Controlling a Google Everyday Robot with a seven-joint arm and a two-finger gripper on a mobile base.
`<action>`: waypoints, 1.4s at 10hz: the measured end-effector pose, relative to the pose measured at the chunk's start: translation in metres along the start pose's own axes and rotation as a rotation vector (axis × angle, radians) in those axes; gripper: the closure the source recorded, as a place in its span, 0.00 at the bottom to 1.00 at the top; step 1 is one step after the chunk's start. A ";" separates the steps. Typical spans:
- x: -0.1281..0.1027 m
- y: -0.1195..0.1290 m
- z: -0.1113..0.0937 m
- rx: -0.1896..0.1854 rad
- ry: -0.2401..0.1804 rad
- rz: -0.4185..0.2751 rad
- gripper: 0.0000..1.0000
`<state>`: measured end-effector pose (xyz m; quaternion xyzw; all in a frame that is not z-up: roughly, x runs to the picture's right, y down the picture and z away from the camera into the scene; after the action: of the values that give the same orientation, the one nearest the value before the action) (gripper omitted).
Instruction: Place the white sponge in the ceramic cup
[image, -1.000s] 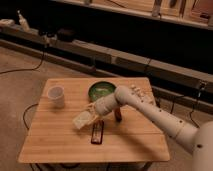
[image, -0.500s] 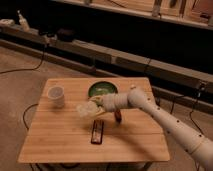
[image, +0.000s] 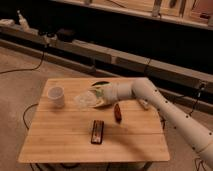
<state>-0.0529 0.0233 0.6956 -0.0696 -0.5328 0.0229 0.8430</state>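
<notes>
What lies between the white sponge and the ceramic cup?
Only bare table, in the camera view; the gripper, right of the ceramic cup, holds the white sponge.

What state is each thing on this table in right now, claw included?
claw: shut on the white sponge, right of the cup
white sponge: held in the claw above the table, not yet in the cup
ceramic cup: upright on the table
green bowl: on the table, mostly hidden behind the arm
black bar: lying flat
reddish object: lying on the table
</notes>
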 end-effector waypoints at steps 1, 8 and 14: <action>-0.006 -0.007 0.001 -0.010 -0.017 -0.004 1.00; 0.006 -0.049 0.044 -0.041 -0.048 0.028 1.00; -0.001 -0.056 0.055 -0.027 -0.111 0.085 1.00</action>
<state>-0.1048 -0.0267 0.7258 -0.1023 -0.5755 0.0555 0.8095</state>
